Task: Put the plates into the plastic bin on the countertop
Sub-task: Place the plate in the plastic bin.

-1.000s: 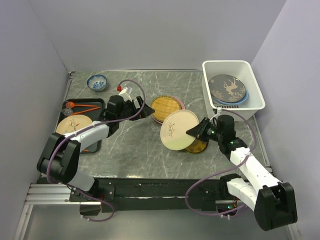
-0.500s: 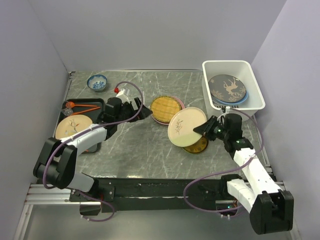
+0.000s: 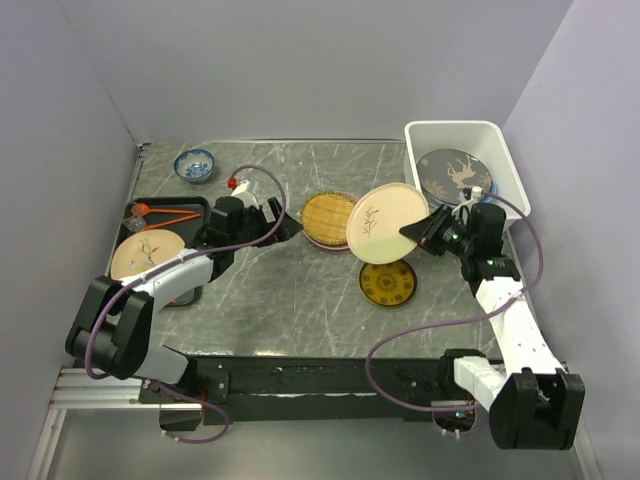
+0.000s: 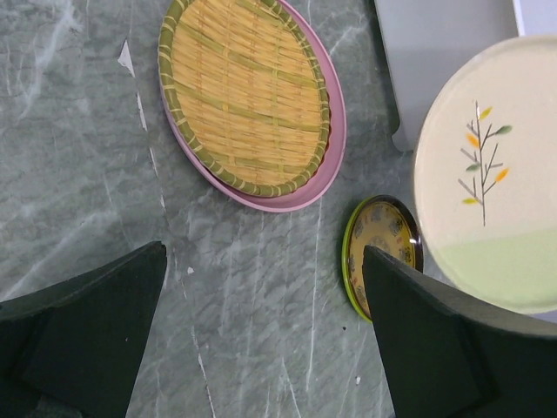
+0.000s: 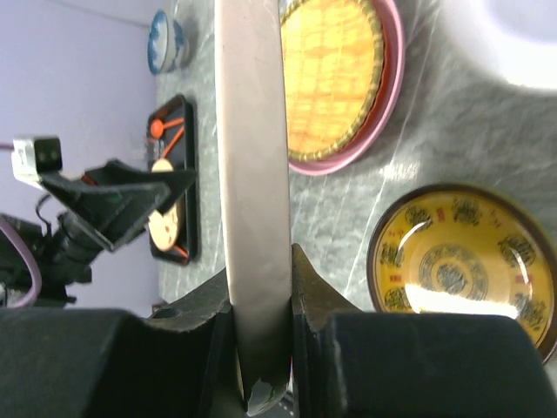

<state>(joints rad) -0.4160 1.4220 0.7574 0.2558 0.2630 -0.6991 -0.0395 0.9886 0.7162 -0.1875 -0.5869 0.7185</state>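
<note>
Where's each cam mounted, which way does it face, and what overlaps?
Top external: high behind the arm bases, looking down on the countertop; both arms show whole.
Left wrist: on the left arm, looking down at the woven plate; the open left gripper frames it.
Right wrist: on the right arm, looking along the cream plate, edge-on in the right gripper.
Shared: all show the yellow plate.

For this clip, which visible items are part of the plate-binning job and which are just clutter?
Job: held cream plate; right gripper; small yellow plate; woven plate; pink plate; sprig plate on tray; deer plate; plastic bin.
Lying about: patterned bowl; black tray; orange sticks.
</note>
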